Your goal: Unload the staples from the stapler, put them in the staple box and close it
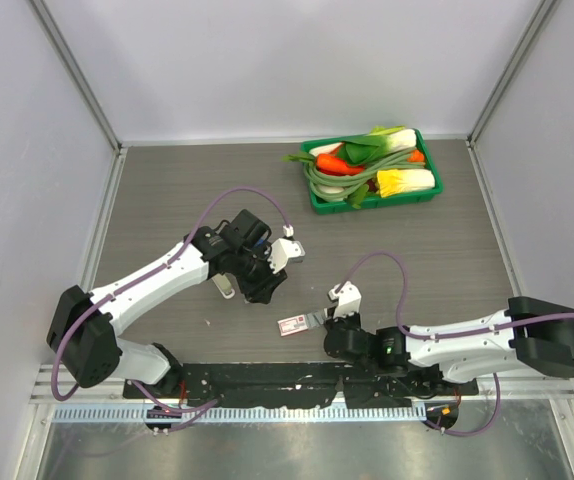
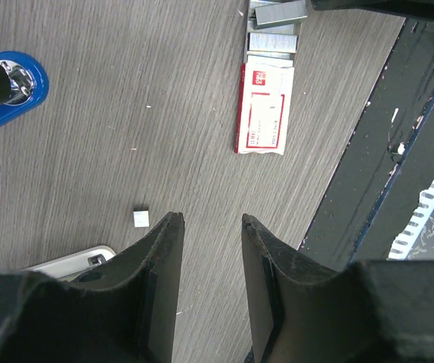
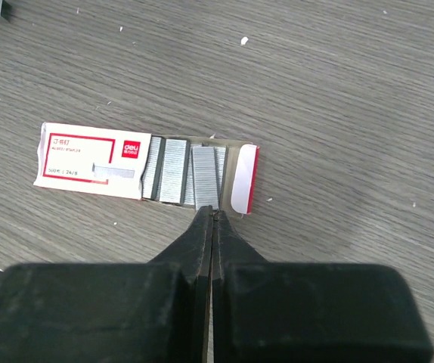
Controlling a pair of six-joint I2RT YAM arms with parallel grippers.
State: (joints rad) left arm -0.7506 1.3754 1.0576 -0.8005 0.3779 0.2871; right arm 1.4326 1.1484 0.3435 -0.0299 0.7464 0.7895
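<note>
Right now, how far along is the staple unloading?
Looks done: staples lie in the open box, with a loose bit on the table. In hand: the right gripper is shut at the staples' edge; whether it pinches one, I cannot tell. The left gripper hangs open, empty, near the stapler. Left: the stapler's inside is hidden, so it may still hold some.

We record a robotics lab test cell. Plain pale wall panels set in aluminium corner posts enclose a grey wood-grain table. A left arm and a right arm, trailing purple cables, are bolted to a black base plate. A green crate of toy vegetables sits at the far side.
</note>
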